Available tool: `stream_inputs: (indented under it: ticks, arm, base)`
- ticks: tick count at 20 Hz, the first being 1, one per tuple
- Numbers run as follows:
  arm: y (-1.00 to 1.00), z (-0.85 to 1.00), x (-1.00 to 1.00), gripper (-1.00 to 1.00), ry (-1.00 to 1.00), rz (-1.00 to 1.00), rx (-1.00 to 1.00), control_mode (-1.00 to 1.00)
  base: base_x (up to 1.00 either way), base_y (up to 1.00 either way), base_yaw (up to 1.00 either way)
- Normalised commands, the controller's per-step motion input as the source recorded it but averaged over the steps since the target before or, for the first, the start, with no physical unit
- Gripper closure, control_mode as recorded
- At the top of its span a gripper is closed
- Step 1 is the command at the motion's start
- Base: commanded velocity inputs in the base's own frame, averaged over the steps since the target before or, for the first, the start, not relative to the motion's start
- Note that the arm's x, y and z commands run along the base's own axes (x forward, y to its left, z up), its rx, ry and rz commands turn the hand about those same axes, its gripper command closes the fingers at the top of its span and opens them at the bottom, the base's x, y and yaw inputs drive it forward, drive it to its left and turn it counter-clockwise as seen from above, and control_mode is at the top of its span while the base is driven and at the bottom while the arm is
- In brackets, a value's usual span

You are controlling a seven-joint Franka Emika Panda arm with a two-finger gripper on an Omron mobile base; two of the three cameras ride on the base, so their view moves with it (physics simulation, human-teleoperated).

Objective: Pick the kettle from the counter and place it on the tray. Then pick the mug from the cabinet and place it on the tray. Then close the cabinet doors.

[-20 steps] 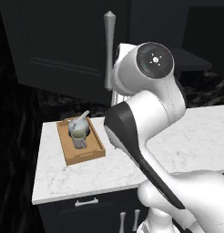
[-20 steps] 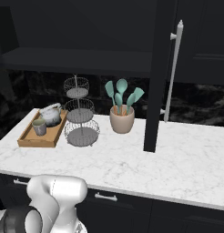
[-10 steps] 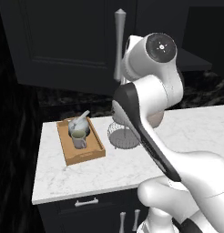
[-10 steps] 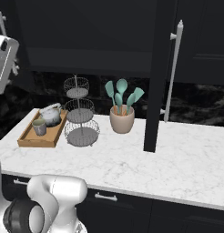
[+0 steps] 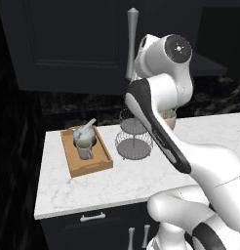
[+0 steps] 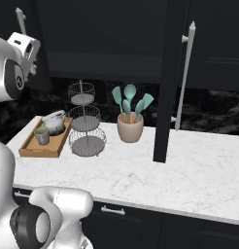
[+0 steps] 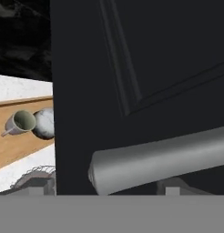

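Since a second ago we have swung our arm up toward the tall dark panelled cabinet door (image 5: 68, 44). With grey metallic kettle (image 5: 85, 133) and pale mug (image 5: 84, 149) in the wooden tray (image 5: 88, 166), door-closing is in hand. Our tool (image 6: 25, 38) stands wide, empty; next we push its long silver handle (image 7: 164, 157).

Dark panelled cabinet door (image 7: 145, 68), close to the lens; silver handle (image 7: 159, 159) across the lower frame. At left: wooden tray (image 7: 13, 150) on the white marble counter (image 7: 18, 86), carrying the mug (image 7: 20, 122) standing upright, touching the grey kettle (image 7: 44, 123); wire basket rim (image 7: 34, 175) beneath
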Motion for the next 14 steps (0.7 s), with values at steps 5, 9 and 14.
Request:
stream_inputs:
  ticks: [5,9,14]
  arm:
    - [-0.18,-0.23,0.68,-1.00,0.00,0.01,0.04,-1.00]
    - [-0.21,-0.20,0.68,-1.00,0.00,0.01,0.03,-1.00]
    - [-0.23,-0.17,0.70,-1.00,0.00,0.01,0.06,-1.00]
  base:
    - [0.00,0.00,0.00]
    - [0.00,0.00,0.00]
    - [0.00,0.00,0.00]
